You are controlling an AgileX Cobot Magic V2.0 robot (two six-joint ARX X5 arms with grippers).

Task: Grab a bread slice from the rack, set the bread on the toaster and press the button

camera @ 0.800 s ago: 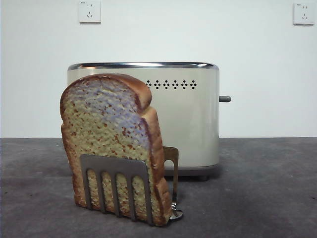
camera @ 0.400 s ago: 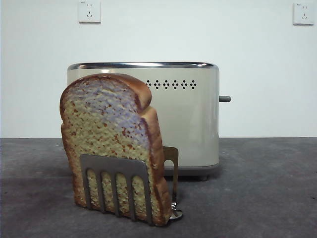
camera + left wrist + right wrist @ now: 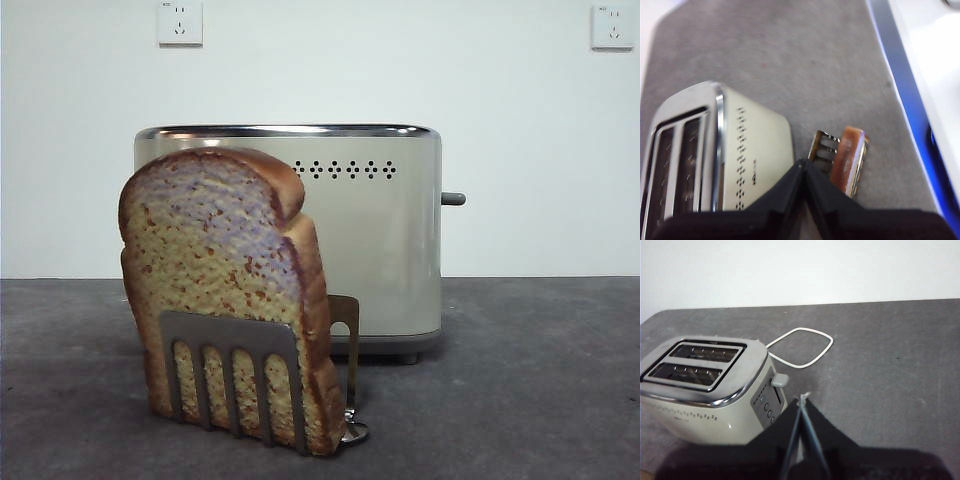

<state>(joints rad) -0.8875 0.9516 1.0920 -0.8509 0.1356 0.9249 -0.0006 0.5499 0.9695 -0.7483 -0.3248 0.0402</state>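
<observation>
The slice of bread (image 3: 215, 280) stands upright in the steel rack (image 3: 235, 375), in front of the cream toaster (image 3: 380, 240). The grey button (image 3: 453, 199) sticks out of the toaster's right end. In the left wrist view my left gripper (image 3: 804, 165) is shut and empty, high above the table, with the toaster (image 3: 747, 150), the rack (image 3: 822, 150) and the bread's crust (image 3: 847, 155) below it. In the right wrist view my right gripper (image 3: 802, 401) is shut and empty, above the table beside the toaster (image 3: 705, 390) and its button (image 3: 779, 380). Neither arm shows in the front view.
A white power cord (image 3: 802, 347) loops on the grey table (image 3: 540, 380) behind the toaster. Two white wall sockets (image 3: 181, 22) sit on the back wall. A white and blue edge (image 3: 920, 100) runs along the table's side in the left wrist view.
The bread and rack have not moved in the front view. No arm has come into that view.
</observation>
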